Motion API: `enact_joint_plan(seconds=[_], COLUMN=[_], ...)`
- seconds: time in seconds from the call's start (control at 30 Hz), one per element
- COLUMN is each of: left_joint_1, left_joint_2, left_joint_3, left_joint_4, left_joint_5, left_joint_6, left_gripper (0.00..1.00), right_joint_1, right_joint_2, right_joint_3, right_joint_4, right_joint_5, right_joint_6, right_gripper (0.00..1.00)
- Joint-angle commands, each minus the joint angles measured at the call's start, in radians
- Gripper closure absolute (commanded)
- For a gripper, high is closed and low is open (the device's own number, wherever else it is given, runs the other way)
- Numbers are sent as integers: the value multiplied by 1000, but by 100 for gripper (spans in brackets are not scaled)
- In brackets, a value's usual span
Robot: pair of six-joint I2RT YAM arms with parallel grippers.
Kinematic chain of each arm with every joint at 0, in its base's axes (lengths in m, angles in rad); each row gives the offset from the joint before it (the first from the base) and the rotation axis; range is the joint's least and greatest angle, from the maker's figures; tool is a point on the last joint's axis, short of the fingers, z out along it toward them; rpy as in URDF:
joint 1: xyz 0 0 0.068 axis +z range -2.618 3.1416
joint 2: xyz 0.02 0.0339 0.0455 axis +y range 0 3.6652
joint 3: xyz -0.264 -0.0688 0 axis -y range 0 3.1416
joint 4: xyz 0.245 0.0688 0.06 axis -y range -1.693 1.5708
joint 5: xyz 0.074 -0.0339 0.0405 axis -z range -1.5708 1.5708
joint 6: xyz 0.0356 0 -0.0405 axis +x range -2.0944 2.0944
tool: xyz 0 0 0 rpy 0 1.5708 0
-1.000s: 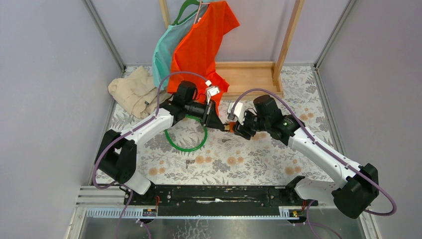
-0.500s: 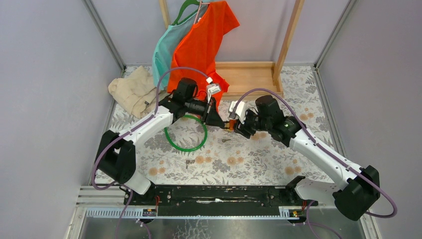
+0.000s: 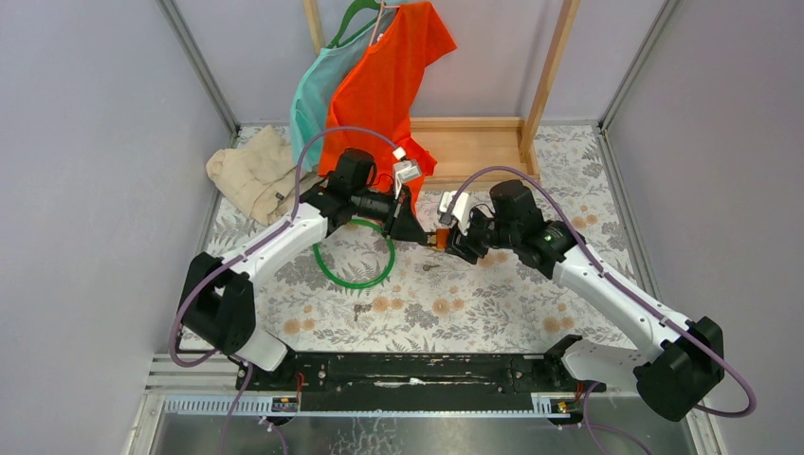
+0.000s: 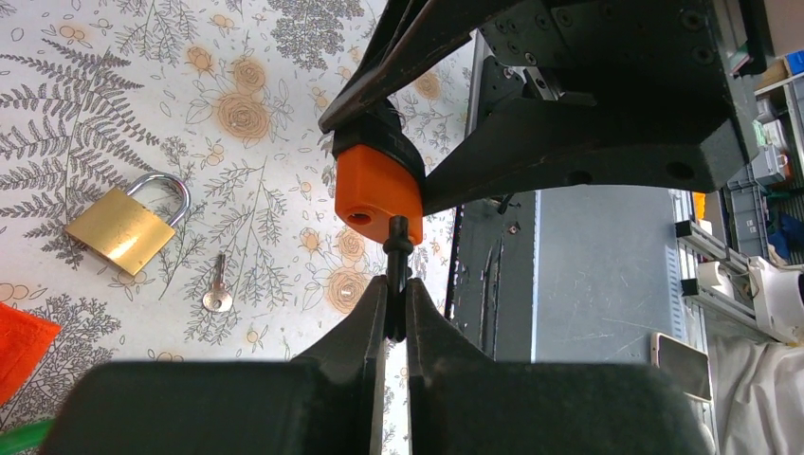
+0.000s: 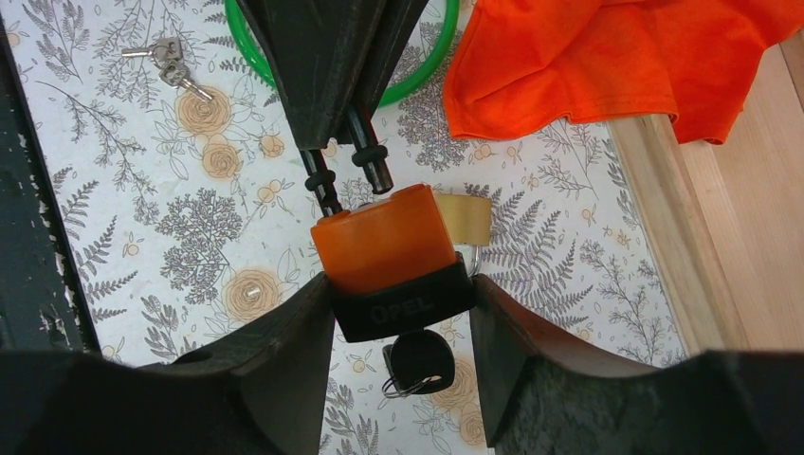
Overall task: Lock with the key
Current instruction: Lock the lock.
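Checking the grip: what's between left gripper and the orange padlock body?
Left wrist view: only a short black stem, pinched by the left gripper, running into the orange padlock body.

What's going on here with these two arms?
The two arms meet in mid-air above the floral-print table. The right pincer is clamped on a small orange plastic block with a black base. The left pincer pinches a thin black rod, whose knobbed end meets the block beside a small hole. A brass padlock and a small bare metal key lie on the table below, touched by neither arm.
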Motion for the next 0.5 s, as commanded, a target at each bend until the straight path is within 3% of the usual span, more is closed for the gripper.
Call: enact_joint_plan(seconds=[0.0, 0.23, 0.33, 0.47], left_joint_1=[-4, -4, -4, -4], left_joint_2=[-47, -59, -59, -55], left_joint_3=[22, 30, 35, 56], left_joint_4=[5, 5, 5, 0], left_joint_5=[23, 24, 22, 23], left_joint_6=[33, 47, 51, 52], left_gripper=[100, 100, 100, 100], right_joint_1=[-16, -29, -35, -41], right_joint_2=[-29, -36, -37, -33], right_joint_3=[4, 2, 5, 10], right_joint_4=[39, 21, -5, -18], right_joint_5=[-44, -106, -160, -193], right_joint_6=[12, -1, -16, -20], right_gripper=[56, 26, 21, 20])
